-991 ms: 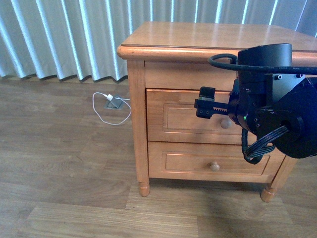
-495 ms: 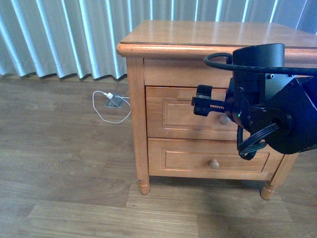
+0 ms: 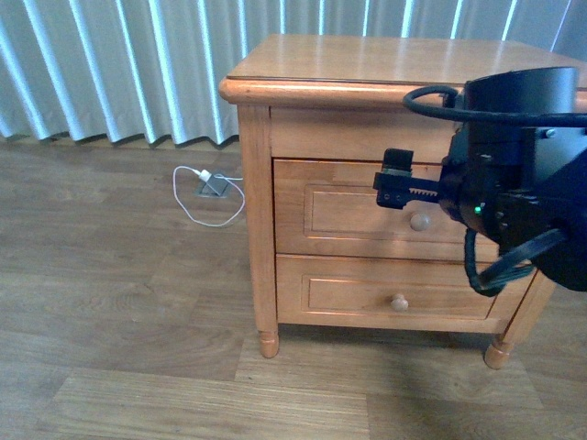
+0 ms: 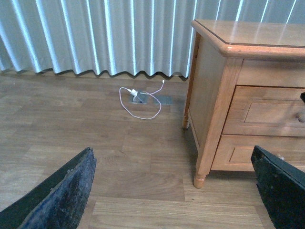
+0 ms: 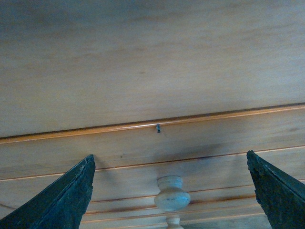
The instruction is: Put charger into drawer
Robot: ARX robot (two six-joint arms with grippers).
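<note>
The charger is on the floor by the metal socket. The drawer [image 3: 353, 213], the upper one of the nightstand, is shut, and its round pale knob [image 3: 420, 221] shows just under my right arm. My right gripper [image 3: 398, 181] hangs open right in front of the drawer's face, a little above and to the left of the knob. In the right wrist view the knob [image 5: 172, 193] sits between the open fingers [image 5: 71, 195], untouched, with the gripper [image 5: 169, 155] close to the drawer front [image 5: 143, 143]. My left gripper [image 4: 171, 149] is open over the floor with nothing in it, and the drawer [image 4: 267, 114] lies off to one side.
The charger, a white plug with a white cable [image 3: 206, 188], lies on the wooden floor by a metal floor socket [image 4: 139, 99], in front of the curtains [image 3: 110, 64]. The lower drawer [image 3: 399, 302] is shut. A nightstand leg [image 4: 200, 180] stands near my left gripper.
My right gripper has shifted to the right, closer to the upper drawer's knob. The drawers have stayed shut.
</note>
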